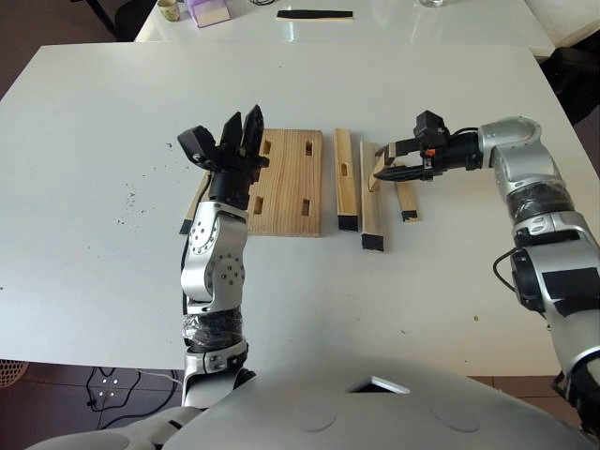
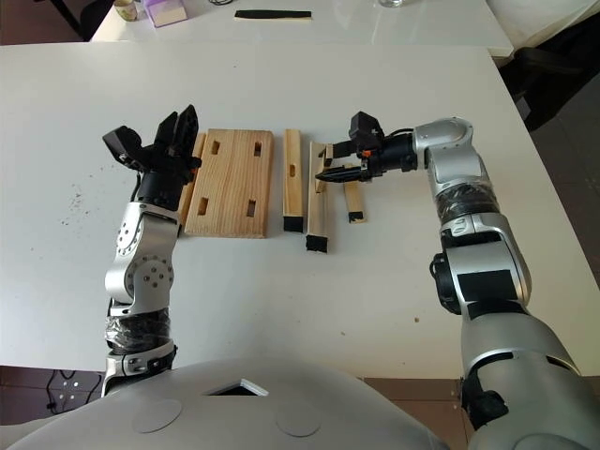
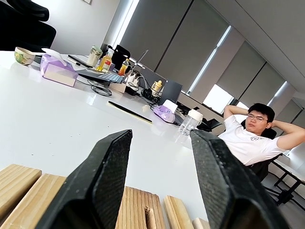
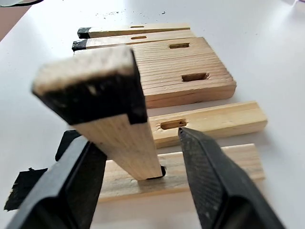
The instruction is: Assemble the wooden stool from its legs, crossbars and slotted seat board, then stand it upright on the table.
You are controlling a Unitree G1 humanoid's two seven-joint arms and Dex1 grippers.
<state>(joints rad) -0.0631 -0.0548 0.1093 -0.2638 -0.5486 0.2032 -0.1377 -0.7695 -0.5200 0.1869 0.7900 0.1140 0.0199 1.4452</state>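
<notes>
Crossbar [image 4: 102, 81] in right claw [image 1: 378, 174]; squared, grained.

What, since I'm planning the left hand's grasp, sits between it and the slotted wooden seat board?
Nothing visible. The open left hand hovers at the left edge of the light wooden slotted seat board, with only air between them.

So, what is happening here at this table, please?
A humanoid robot is building a wooden stool on the white table. Its right gripper is at a short black-tipped piece that stands up from a slot in one leg lying flat. The left gripper is open, holds nothing and hovers by the left edge of the slotted seat board. The board and another leg beside it lie flat and unjoined, so most of the assembly is not yet done.
</notes>
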